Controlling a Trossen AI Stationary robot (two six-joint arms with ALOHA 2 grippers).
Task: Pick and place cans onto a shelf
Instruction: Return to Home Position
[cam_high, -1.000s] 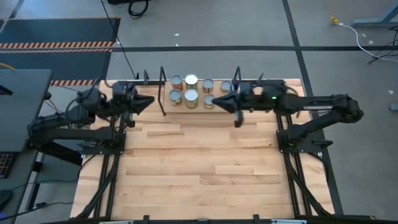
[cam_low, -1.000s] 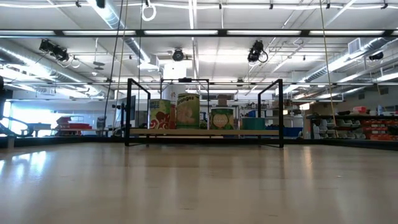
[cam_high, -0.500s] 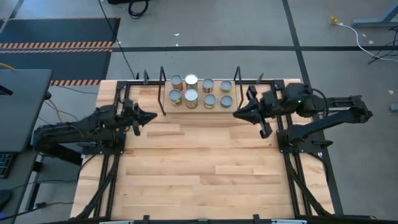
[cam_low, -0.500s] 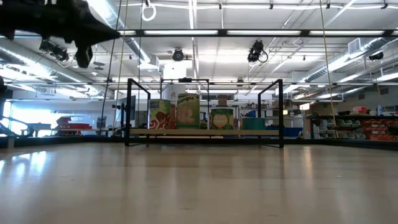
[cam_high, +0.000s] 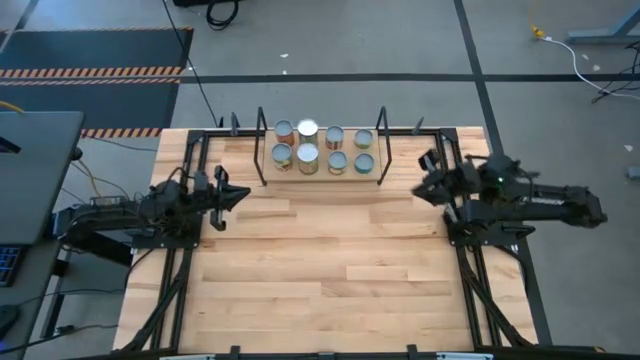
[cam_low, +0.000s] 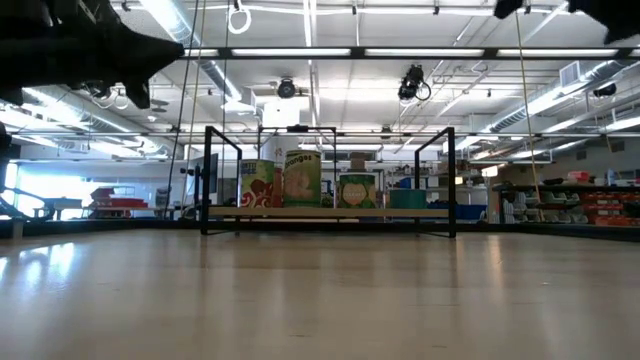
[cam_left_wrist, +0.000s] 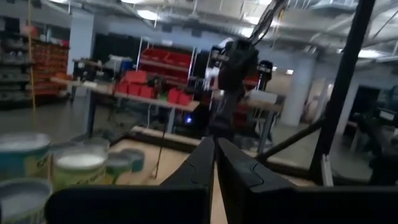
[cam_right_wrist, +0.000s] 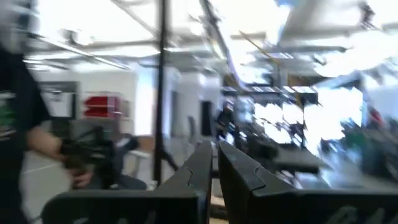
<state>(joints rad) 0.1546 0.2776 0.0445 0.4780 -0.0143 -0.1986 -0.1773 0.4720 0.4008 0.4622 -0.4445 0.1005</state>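
Eight cans (cam_high: 307, 156) stand upright on the shelf (cam_low: 330, 212), set in two rows of four, their round tops silvery or white from above. The shelf sits at the far edge of the desk (cam_high: 320, 270), between black rod uprights at either end. From desk level you see the front cans side by side on the board, with red-and-yellow and green labels.

Your left pincer (cam_high: 238, 194) hangs over the left side of the desk, near the shelf's left end but apart from it. Its fingers (cam_left_wrist: 193, 168) are pressed together.

Your right pincer (cam_high: 420, 190) hangs over the right side, likewise apart from the shelf. Its fingers (cam_right_wrist: 193, 168) are also closed on each other. Neither pincer touches a can.
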